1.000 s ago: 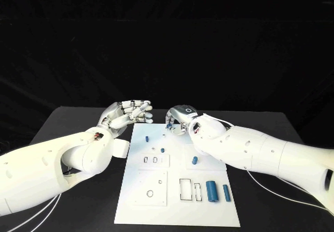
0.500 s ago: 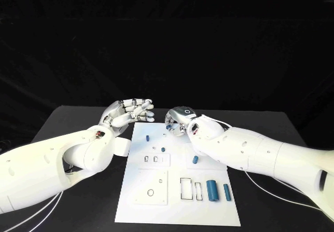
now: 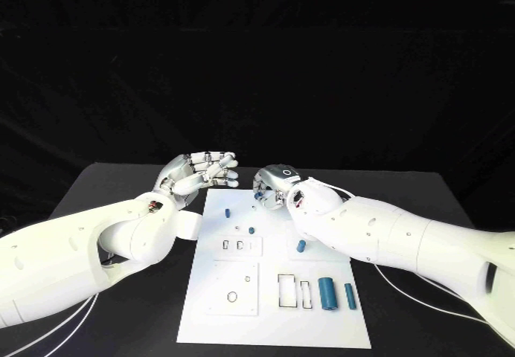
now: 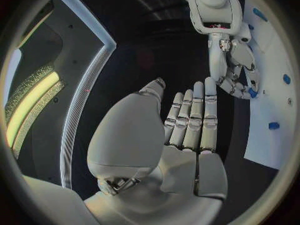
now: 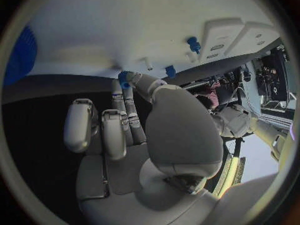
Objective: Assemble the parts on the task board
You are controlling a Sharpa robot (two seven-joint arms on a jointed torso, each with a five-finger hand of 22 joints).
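The right hand point(image 3: 274, 186) is hovering over the far edge of the board point(image 3: 215, 297), fingers curled down, and it is pinching a small blue part point(image 4: 252, 92) at its fingertips; the left wrist view is showing that blue piece tucked between them. Over the last second this hand is barely shifting, just creeping a touch toward the left one. The left hand point(image 3: 202, 173) is holding nothing, fingers straight and close together, palm up just off the board's far left corner, and it is staying where it was. The two hands are near but not touching. To my eye, the right hand is about to release the blue part onto the board. Other parts are waiting on the board: a peg point(image 3: 226, 213), a stub point(image 3: 301, 245), two cylinders point(image 3: 326, 293) near the front.
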